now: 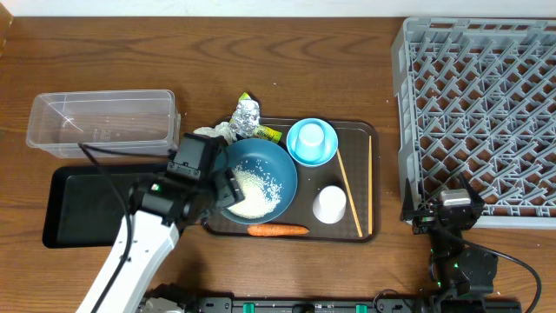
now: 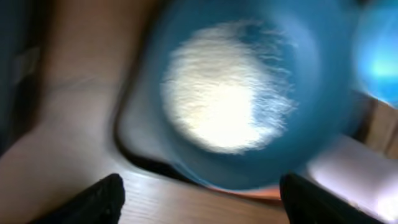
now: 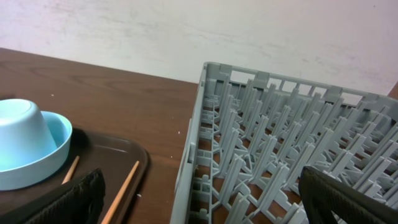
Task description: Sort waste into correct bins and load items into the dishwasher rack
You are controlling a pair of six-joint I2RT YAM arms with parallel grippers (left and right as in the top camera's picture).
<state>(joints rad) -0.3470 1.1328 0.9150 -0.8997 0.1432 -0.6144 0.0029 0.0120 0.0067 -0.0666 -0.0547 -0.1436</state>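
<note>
The large dark blue bowl (image 1: 269,165) holds a heap of white rice (image 1: 254,193) on the brown serving tray (image 1: 360,130). My left gripper (image 1: 224,189) hovers at the bowl's left rim. In the blurred left wrist view the left gripper (image 2: 202,205) is open, nothing between its fingers, with the bowl (image 2: 311,74) and rice (image 2: 227,93) just ahead. A pale blue cup (image 1: 311,136) sits upside down in the small pale blue bowl (image 1: 295,155). A whitish cup (image 1: 329,204), two chopsticks (image 1: 349,191) and a carrot (image 1: 278,230) lie nearby. My right gripper (image 3: 205,205) is open beside the grey rack (image 3: 280,143).
A clear tub (image 1: 100,122) and a black tray (image 1: 74,209) sit left of the serving tray. Crumpled foil (image 1: 247,113), a yellow-green wrapper (image 1: 265,133) and white paper (image 1: 207,132) lie at the tray's back left. The rack (image 1: 478,113) fills the right side.
</note>
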